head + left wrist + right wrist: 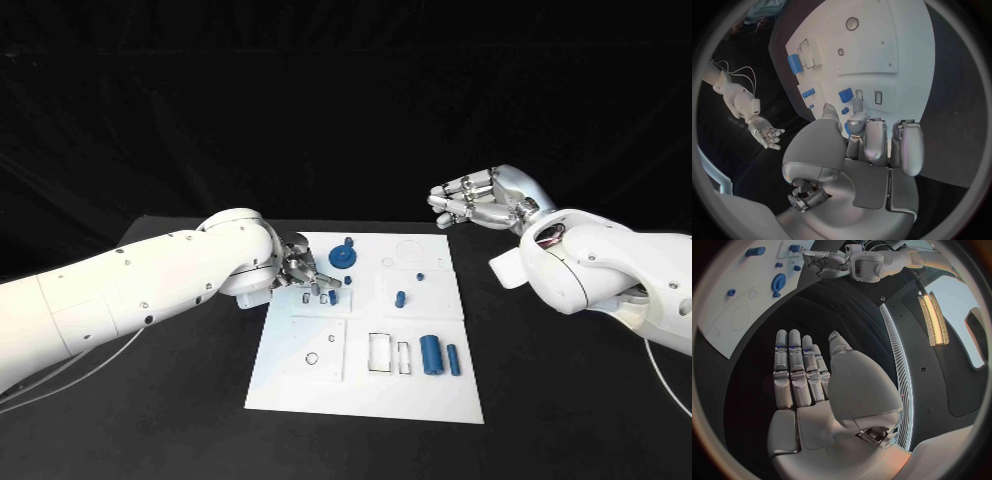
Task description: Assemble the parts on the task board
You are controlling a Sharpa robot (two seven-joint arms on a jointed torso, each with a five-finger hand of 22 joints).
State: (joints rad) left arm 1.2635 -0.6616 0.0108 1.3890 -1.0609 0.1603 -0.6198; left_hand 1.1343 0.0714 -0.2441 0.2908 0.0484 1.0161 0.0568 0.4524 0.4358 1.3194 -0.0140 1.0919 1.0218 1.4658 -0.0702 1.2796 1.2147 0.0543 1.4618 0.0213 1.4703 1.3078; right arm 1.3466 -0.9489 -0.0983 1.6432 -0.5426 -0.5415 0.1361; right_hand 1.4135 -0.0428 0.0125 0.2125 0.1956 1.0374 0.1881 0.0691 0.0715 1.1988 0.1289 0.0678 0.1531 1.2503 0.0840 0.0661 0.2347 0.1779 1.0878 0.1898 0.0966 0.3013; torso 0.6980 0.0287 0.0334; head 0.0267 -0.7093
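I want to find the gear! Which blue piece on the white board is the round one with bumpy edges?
It is the blue gear near the board's far edge, just beyond the left hand. The other blue pieces are small pegs or long cylinders.

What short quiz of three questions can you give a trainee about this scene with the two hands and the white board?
1. True or false: the right hand holds a blue part.
2. Which hand is down at the task board? A. left hand B. right hand C. both
3. Fill in: the two long blue cylinders lie on the board's near part, to the ____ of the rectangular slots, seen from the head view.

Key:
1. False. It is raised off the board's far right corner, fingers apart, and holds nothing.
2. A. Its fingers reach down beside the blue gear; whether it holds a piece cannot be told.
3. Right.
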